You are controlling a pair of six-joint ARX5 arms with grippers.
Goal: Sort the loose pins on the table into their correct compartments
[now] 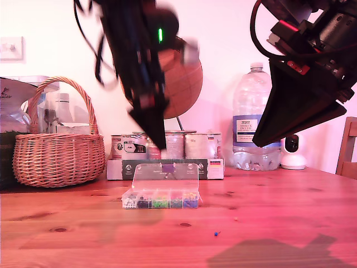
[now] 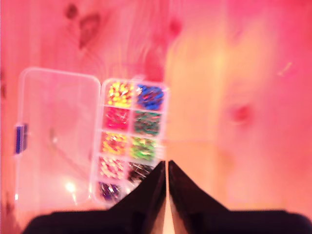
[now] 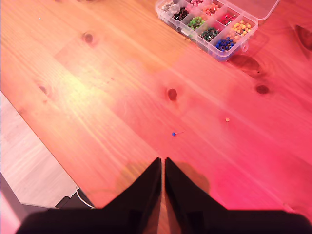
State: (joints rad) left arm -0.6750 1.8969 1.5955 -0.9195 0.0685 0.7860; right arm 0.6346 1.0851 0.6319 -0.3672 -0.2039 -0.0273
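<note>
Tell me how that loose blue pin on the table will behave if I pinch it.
The blue pin is tiny with a round head, so it will probably roll or skitter on the smooth wooden table. Its thin shaft lies flat, so my second gripper may slip off it.

Frontal exterior; wrist views downward, box (image 1: 160,199) shared.

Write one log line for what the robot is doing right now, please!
first gripper: shut, above pin box | second gripper: shut, empty, above table | blue pin: loose | lid: open
</note>
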